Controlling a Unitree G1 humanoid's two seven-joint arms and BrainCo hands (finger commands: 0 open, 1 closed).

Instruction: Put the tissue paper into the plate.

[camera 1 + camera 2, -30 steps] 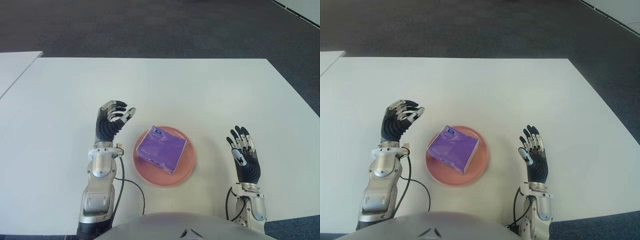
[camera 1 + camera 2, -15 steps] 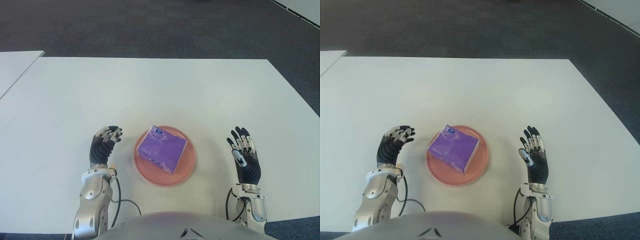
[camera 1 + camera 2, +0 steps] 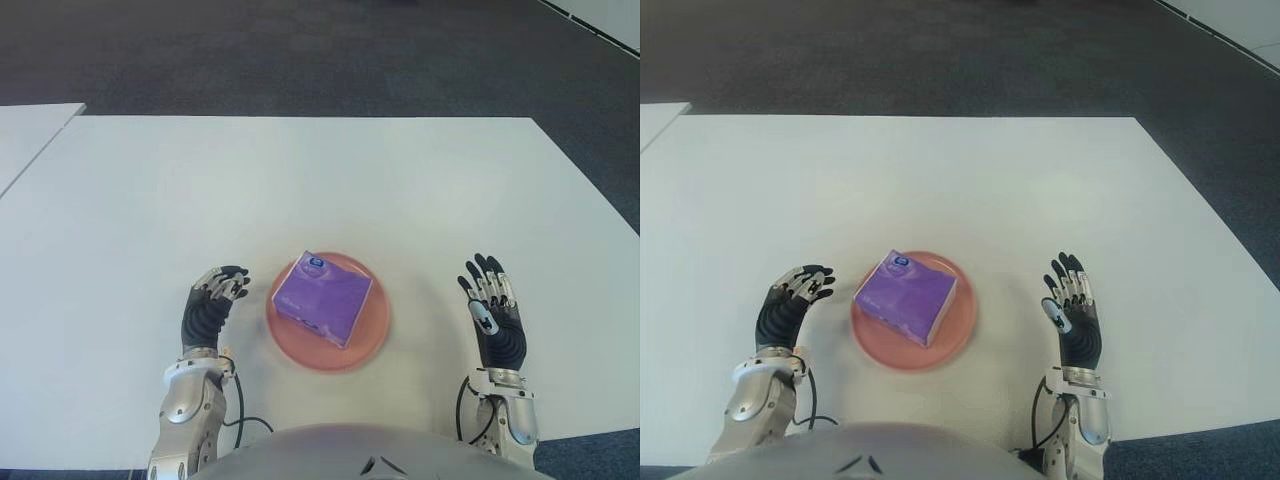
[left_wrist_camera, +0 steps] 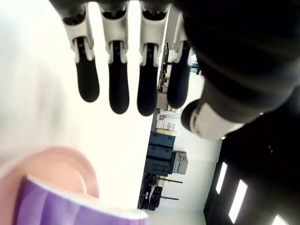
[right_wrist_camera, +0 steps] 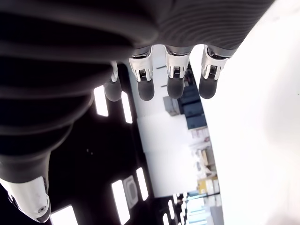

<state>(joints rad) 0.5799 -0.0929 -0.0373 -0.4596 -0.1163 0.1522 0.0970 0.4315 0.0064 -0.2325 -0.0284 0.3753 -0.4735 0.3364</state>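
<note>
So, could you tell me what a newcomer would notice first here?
A purple tissue pack sits on a pink plate near the front of the white table. The left hand and right hand flank the plate, open and empty.

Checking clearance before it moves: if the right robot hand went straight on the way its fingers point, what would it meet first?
Nothing, apparently: the right robot hand points across bare white table; the plate lies to its left.

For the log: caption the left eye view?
Purple tissue pack on round pink plate, open left hand and right hand flanking it.
</note>
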